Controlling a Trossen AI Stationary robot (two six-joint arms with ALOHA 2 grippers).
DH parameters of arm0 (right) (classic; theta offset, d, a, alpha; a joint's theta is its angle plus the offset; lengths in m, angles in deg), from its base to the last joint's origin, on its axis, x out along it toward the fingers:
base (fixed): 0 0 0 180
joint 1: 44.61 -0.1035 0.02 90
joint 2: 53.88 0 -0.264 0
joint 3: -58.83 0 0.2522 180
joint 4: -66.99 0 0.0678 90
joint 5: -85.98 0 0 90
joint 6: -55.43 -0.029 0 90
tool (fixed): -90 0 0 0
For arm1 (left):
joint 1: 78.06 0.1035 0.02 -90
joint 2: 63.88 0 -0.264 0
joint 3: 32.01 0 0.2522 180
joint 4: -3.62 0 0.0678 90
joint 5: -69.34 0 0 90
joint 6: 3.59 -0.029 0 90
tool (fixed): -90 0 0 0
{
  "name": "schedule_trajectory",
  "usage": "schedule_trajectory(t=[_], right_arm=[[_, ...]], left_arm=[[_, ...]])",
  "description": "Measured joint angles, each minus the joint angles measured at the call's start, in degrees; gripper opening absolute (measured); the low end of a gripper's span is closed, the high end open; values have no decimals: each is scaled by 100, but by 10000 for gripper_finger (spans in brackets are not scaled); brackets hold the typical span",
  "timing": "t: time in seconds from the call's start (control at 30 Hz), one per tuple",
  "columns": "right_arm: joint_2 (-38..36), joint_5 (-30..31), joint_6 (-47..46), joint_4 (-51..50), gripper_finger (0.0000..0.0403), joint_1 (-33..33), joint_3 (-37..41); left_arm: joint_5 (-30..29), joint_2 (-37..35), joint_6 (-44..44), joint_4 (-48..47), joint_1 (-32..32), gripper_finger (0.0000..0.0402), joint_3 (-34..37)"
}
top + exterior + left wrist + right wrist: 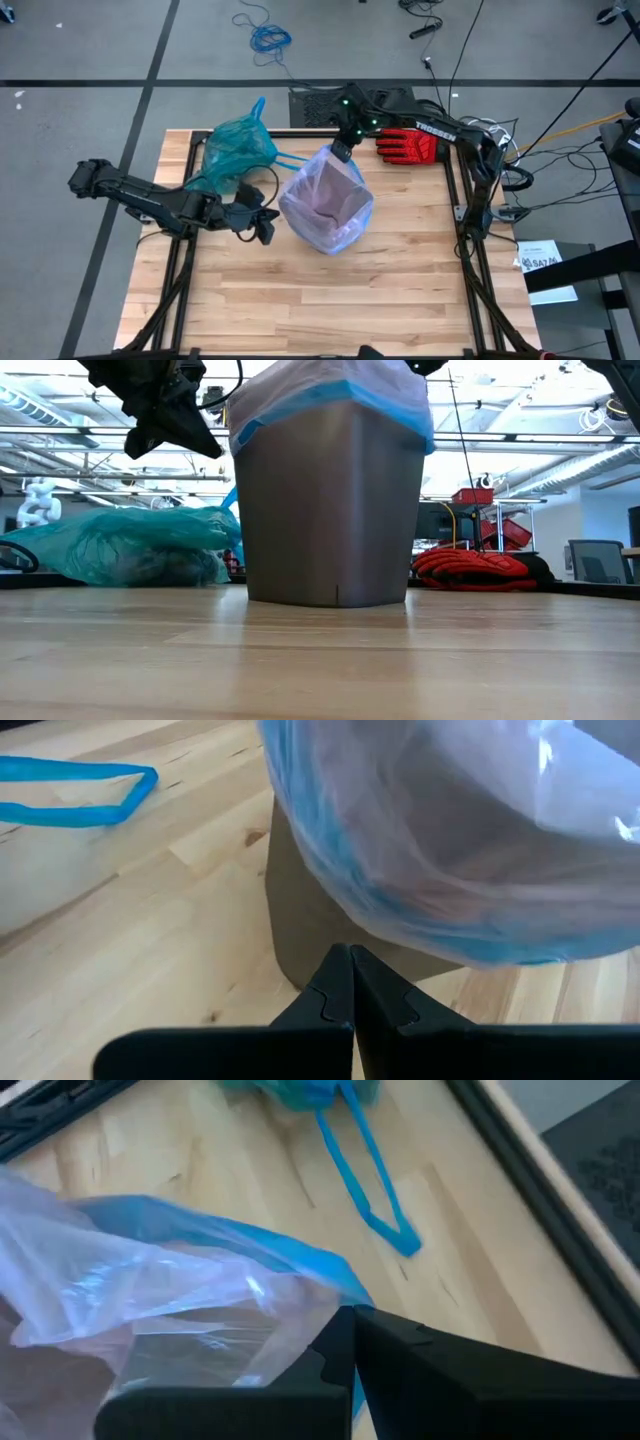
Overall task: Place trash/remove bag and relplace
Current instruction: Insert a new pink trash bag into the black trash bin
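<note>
A grey-brown bin point(330, 510) stands at the table's middle, lined with a pale lilac bag point(325, 200) whose blue hem point(330, 400) is folded over the rim. The teal bag point(238, 150) lies slumped on the table at the far left. Its blue drawstring loop point(370, 1190) trails toward the bin. The trash is hidden. My left gripper point(264, 228) hangs shut, just left of the bin's wall and apart from it. My right gripper point(352, 1318) is shut at the bin's far rim. My right gripper's shut fingertips sit at the lilac bag's blue hem point(325, 1270) on the bin's far rim. They slant down from the table's far right. I cannot tell whether they touch or pinch the film.
A red-and-black glove point(408, 143) lies at the table's far right edge, behind my right arm. The near half of the wooden table point(330, 300) lies bare. Black frame rails point(465, 220) run along both sides.
</note>
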Motion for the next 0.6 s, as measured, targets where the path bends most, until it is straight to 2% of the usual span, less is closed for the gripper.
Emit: schedule_trajectory(t=[0.2, 0.37, 0.5, 0.6], right_arm=[[-182, 151, 16, 46, 0, 13, -2], [54, 159, 44, -28, 0, -19, -2], [271, 62, 53, -110, 0, -67, -2], [344, -127, 40, -112, 0, -107, 0]], left_arm=[[86, 35, -97, -26, 0, 0, 0], [408, -11, -136, -74, -20, 0, -32], [458, -355, -163, -156, -191, 0, -346], [191, -604, -326, -640, -290, 0, -731]])
